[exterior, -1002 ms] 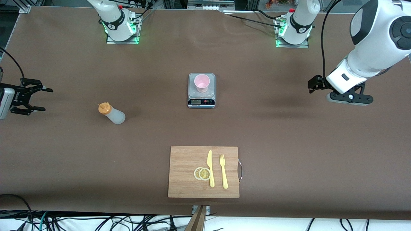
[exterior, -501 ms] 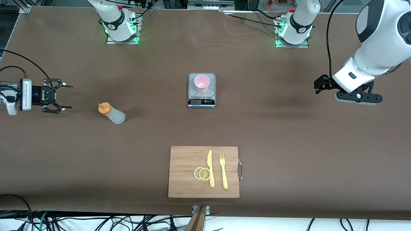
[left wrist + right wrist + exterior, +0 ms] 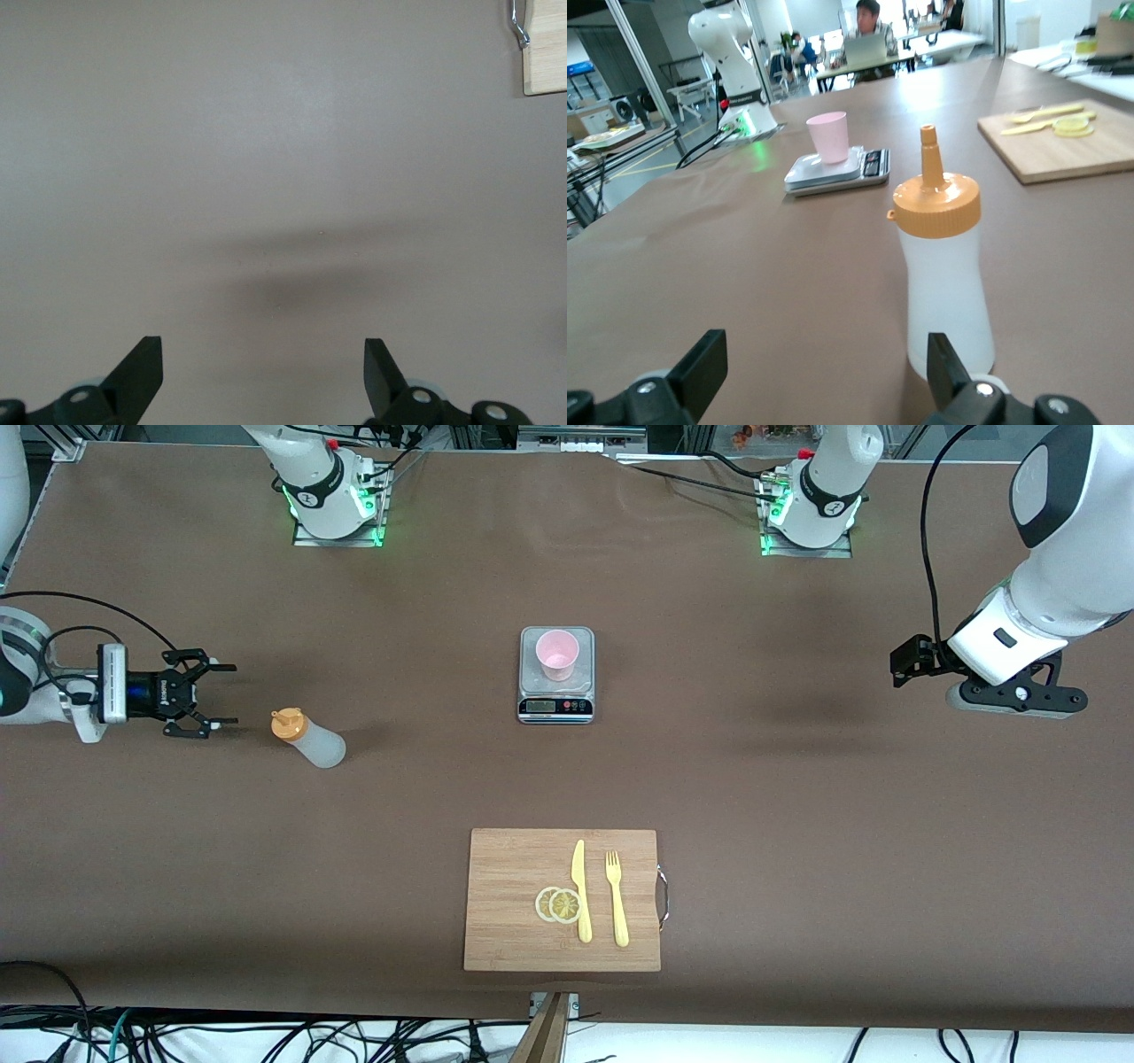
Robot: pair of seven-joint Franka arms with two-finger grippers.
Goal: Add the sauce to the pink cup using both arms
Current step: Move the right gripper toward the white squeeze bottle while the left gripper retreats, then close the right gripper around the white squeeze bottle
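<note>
The sauce bottle (image 3: 307,741), whitish with an orange nozzle cap, stands upright toward the right arm's end of the table. In the right wrist view the sauce bottle (image 3: 941,266) rises just ahead of one finger, outside the jaws. My right gripper (image 3: 227,693) is open and low, level with the bottle and a short gap from it; nothing sits in the right gripper (image 3: 824,350). The pink cup (image 3: 557,654) stands on a silver scale (image 3: 555,691) mid-table, and the pink cup (image 3: 828,136) also appears past the bottle. My left gripper (image 3: 899,666) hangs open over bare table at the left arm's end; the left gripper (image 3: 262,354) holds nothing.
A wooden cutting board (image 3: 514,868) lies nearer to the front camera than the scale, carrying lemon slices (image 3: 558,904), a yellow knife (image 3: 580,890) and a yellow fork (image 3: 617,897). A corner of the cutting board (image 3: 545,49) shows in the left wrist view.
My right gripper has moved in from the table's end toward the sauce bottle, still open. The left arm has drifted a little outward toward its end of the table.
</note>
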